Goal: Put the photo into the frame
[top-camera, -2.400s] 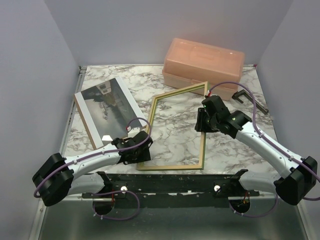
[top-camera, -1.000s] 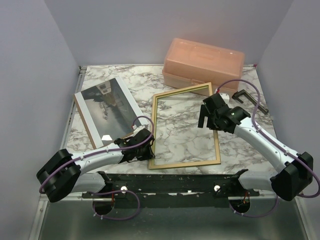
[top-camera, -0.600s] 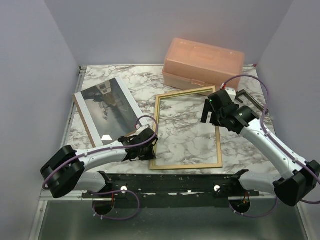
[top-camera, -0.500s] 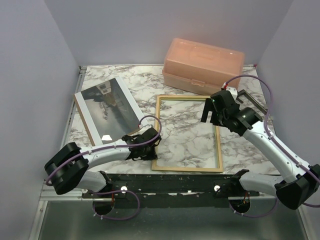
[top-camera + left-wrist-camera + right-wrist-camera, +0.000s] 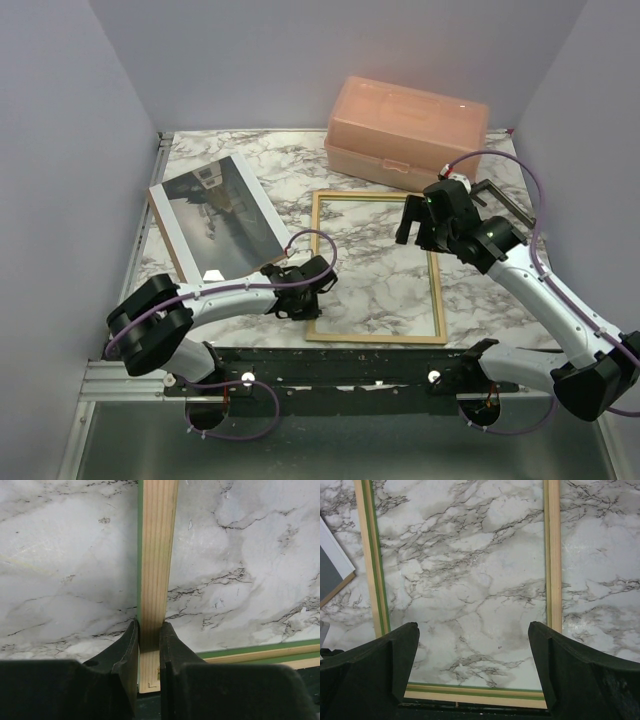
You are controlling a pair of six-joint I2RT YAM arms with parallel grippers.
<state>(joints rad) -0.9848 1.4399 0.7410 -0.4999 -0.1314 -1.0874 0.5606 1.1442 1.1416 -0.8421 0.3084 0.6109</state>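
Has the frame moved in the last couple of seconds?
Yes. The frame shifted to the right; its far right corner, earlier overlapping the peach box, now lies clear of it, toward the near edge.

We see our left hand [image 5: 149, 628] pinching a pale wooden rail of the frame [image 5: 157, 545] | green edging | marble desk [image 5: 65, 555] beneath

No writing, label, brand, number or sign can be read in any view; the photo [image 5: 215, 215], the frame [image 5: 365, 196] and the peach box [image 5: 405, 130] carry no legible marking.
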